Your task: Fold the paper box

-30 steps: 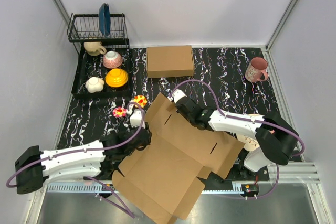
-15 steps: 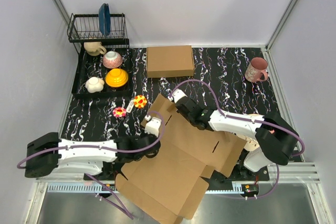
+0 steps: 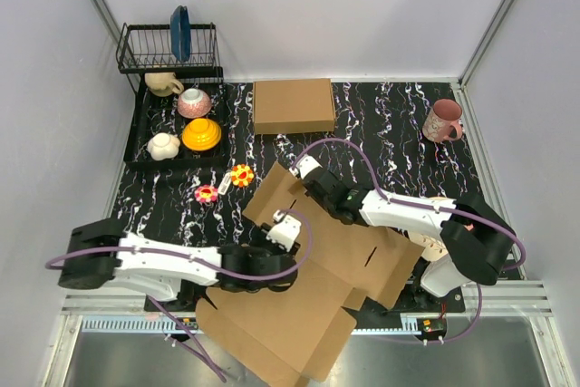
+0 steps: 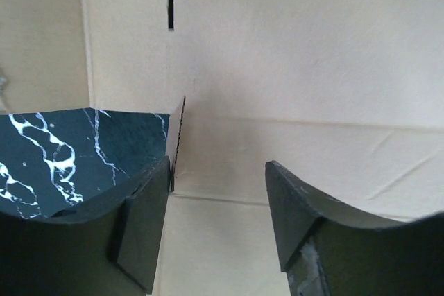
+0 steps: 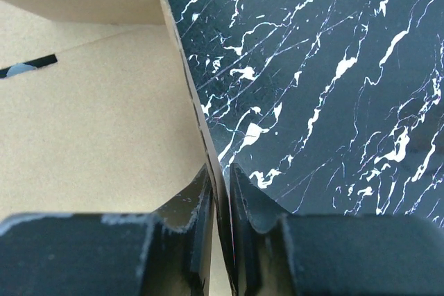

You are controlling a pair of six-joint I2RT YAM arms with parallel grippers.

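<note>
Fingers of right gripper (image 5: 220,199) clamped on paper box (image 3: 317,319) far edge. Left gripper (image 4: 218,213) spread wide, empty, above sheet's centre panel. Sheet lies at worktop (image 3: 381,124) near edge, overhanging; long axis far-to-near; left arm nearer middle creases.

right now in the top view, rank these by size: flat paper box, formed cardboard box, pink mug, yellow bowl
1. paper box
2. formed cardboard box
3. pink mug and yellow bowl: they look about alike, so no ranking
</note>
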